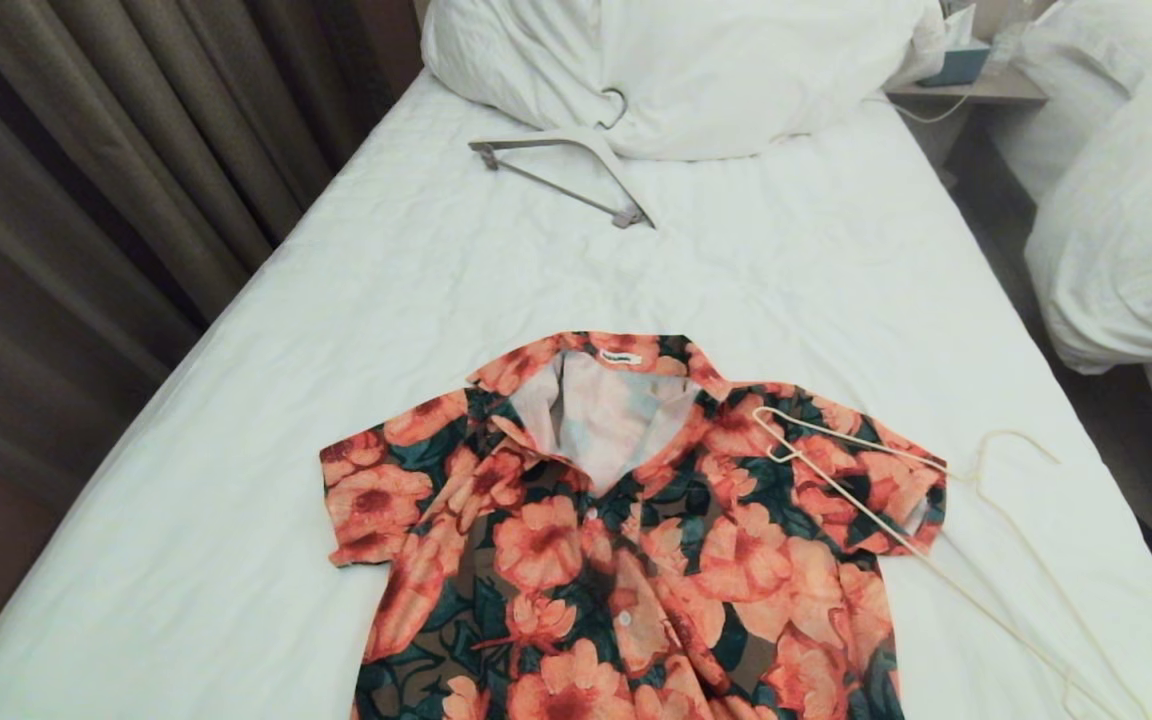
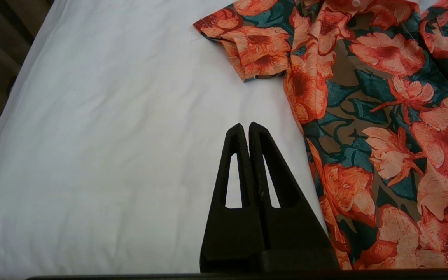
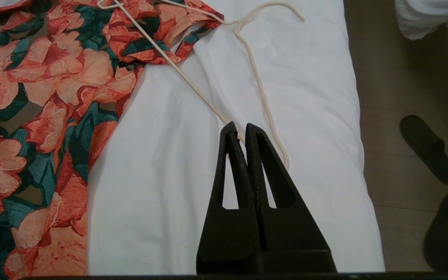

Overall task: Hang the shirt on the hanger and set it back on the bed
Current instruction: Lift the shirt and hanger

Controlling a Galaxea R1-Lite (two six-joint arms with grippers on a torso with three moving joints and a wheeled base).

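The shirt (image 1: 626, 530) lies flat on the bed (image 1: 356, 300), collar far, hem near, long axis along the bed. The hanger (image 1: 936, 520) rests across its right sleeve, hook pointing to the bed's right edge. Bare sheet lies left and beyond. The left gripper (image 2: 246, 127) and right gripper (image 3: 240, 128) hover pressed shut, empty.

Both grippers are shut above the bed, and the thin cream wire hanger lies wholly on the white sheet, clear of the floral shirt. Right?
Not quite. The thin cream wire hanger lies partly across a sleeve of the orange-flowered, green-leaved shirt, with its hook on the white-sheeted bed, as the head view shows. Left gripper and right gripper are indeed shut.
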